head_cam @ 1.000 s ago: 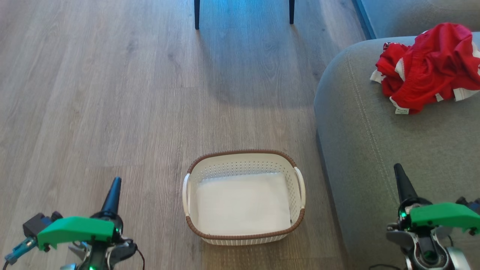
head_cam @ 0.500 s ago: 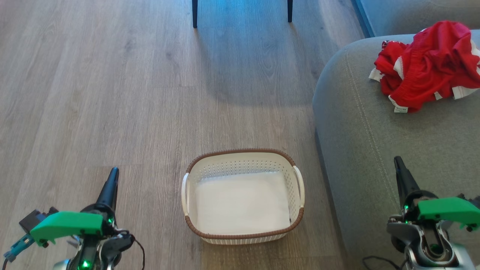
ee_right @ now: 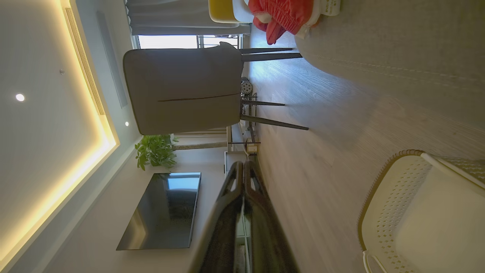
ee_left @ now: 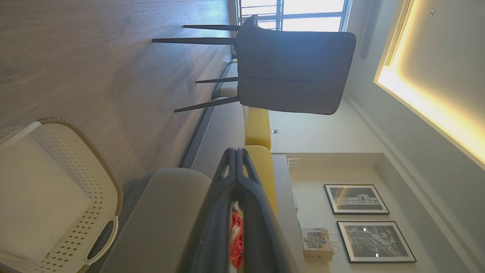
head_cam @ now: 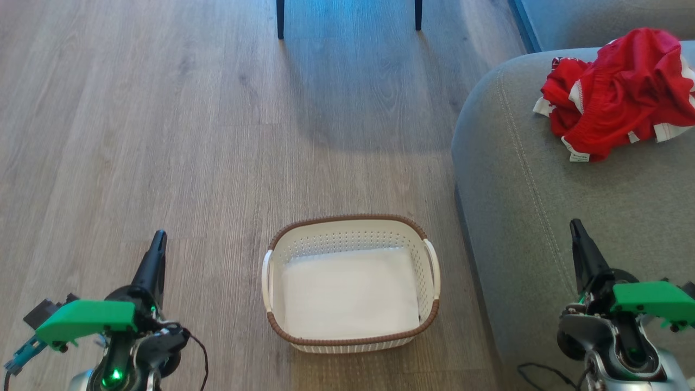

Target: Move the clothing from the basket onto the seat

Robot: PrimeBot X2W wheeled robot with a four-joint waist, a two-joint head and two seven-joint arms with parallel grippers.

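One bright red clothing heap (head_cam: pixel 619 92) lies at the grey fabric seat's (head_cam: pixel 543 217) far edge, well beyond the right gripper (head_cam: pixel 574 225). One white perforated plastic basket (head_cam: pixel 347 220) sits between it and the left gripper (head_cam: pixel 159 235), both pressed together.

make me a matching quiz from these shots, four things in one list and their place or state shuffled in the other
Things
1. clothing
2. basket
3. left gripper
4. right gripper

Places or states
A. shut, seen against the grey seat
B. bunched in a red heap on the seat
C. shut, seen against the wooden floor
D. no garments inside, standing on the floor

Pairs: 1-B, 2-D, 3-C, 4-A
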